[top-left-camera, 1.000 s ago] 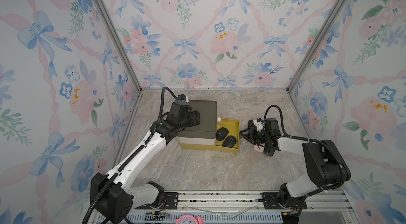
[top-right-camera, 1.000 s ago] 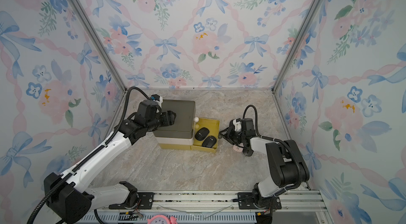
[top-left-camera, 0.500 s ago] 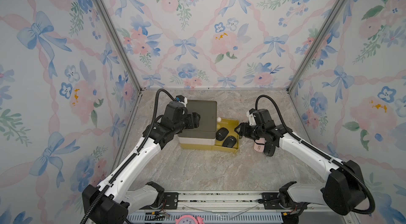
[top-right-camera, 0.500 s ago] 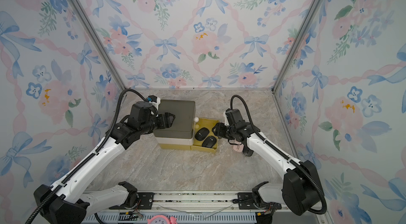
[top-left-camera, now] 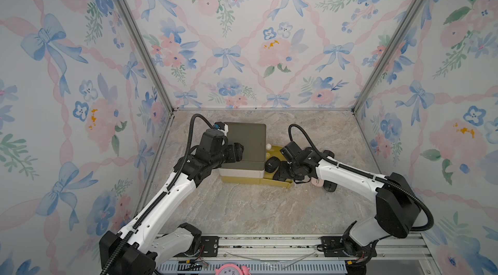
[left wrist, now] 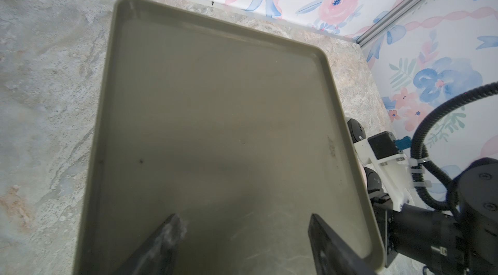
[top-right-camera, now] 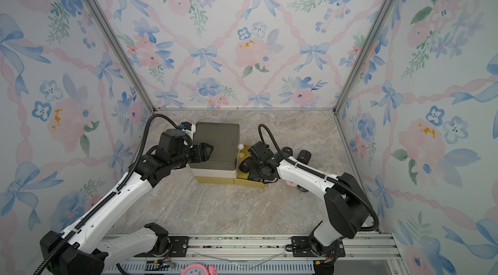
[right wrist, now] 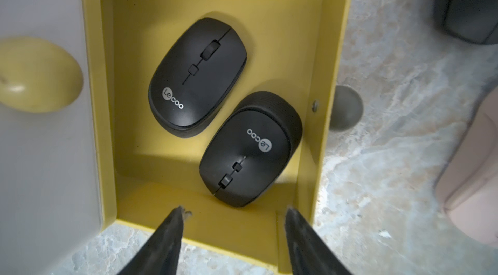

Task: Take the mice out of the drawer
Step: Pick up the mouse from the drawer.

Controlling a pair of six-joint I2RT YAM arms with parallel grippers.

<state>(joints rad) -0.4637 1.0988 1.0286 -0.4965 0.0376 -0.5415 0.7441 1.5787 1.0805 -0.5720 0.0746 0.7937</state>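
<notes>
The yellow drawer stands pulled out at the bottom of a small drawer unit. In it two black mice lie side by side, one nearer the unit, the second against the outer wall. In both top views only one shows clearly. My right gripper hangs open and empty over the drawer's front side. A pink mouse and a black mouse lie on the table right of the drawer. My left gripper is open over the unit's olive top.
Flowered walls close in the marble table on three sides. The unit's upper drawers carry a white knob and a yellow knob; a grey knob sticks out from the open drawer's front. A metal rail runs along the front edge.
My right gripper has opened wider and swung left over the drawer. The left arm has barely shifted on the unit's top.
</notes>
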